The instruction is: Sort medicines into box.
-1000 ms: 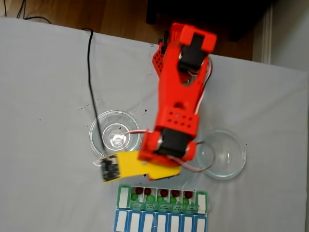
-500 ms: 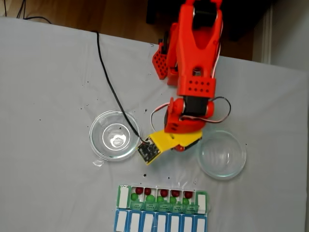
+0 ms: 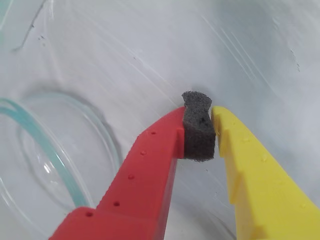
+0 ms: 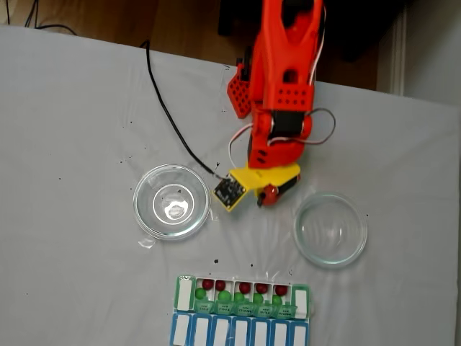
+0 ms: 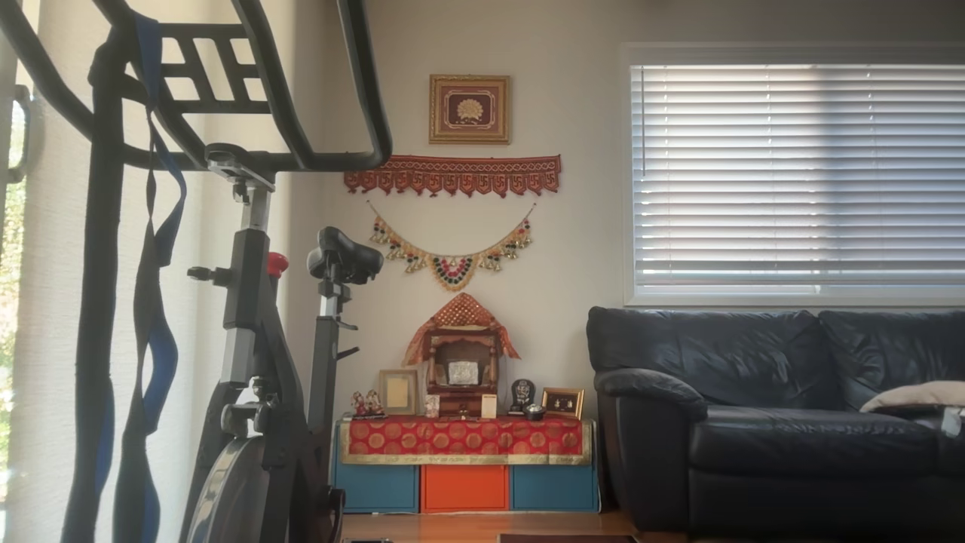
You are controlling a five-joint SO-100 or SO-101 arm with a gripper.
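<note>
The box (image 4: 243, 311) lies at the table's near edge in the fixed view, a white organizer with green lids and a blue-lidded row. Dark red medicines (image 4: 208, 285) and green medicines (image 4: 225, 295) sit in its open compartments. My gripper (image 4: 271, 192) hovers well behind the box, between two glass dishes. In the wrist view the gripper (image 3: 199, 114) is shut: its red finger (image 3: 145, 170) and yellow finger (image 3: 250, 170) meet at a dark foam pad (image 3: 198, 131), with no ball between them.
An empty clear dish (image 4: 171, 201) stands left of the gripper, another (image 4: 330, 230) to its right. One dish rim (image 3: 50, 160) shows at the left of the wrist view. A black cable (image 4: 169, 119) crosses the grey table (image 4: 72, 144) to the wrist camera.
The arm has drawn back from the box's upper edge toward its base. The gripper now sits farther back, between the two dishes.
</note>
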